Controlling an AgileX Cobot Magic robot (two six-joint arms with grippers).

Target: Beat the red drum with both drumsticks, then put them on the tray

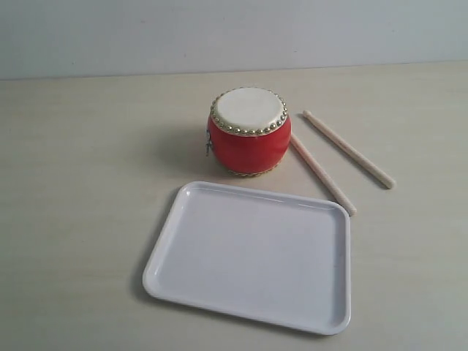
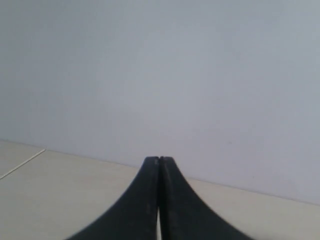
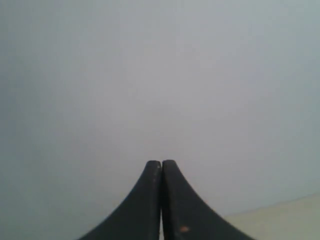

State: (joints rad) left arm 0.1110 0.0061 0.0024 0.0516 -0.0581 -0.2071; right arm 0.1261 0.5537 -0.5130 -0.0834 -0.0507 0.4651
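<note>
The red drum (image 1: 248, 133) stands upright on the pale table, cream skin up, behind the white tray (image 1: 190, 259). Two drumsticks lie on the table to the drum's right: one (image 1: 323, 175) close beside the drum, slanting toward the tray's far right corner, the other (image 1: 349, 149) farther right, roughly parallel. Neither arm shows in the exterior view. My left gripper (image 2: 159, 159) is shut with nothing between its black fingers, facing the wall above the table's far edge. My right gripper (image 3: 161, 162) is shut too, empty, facing the grey wall.
The pale wooden table (image 1: 80, 183) runs back to a grey wall (image 1: 219, 33). A strip of tabletop (image 2: 60, 195) shows below the left gripper, and a corner of it (image 3: 285, 220) beside the right one.
</note>
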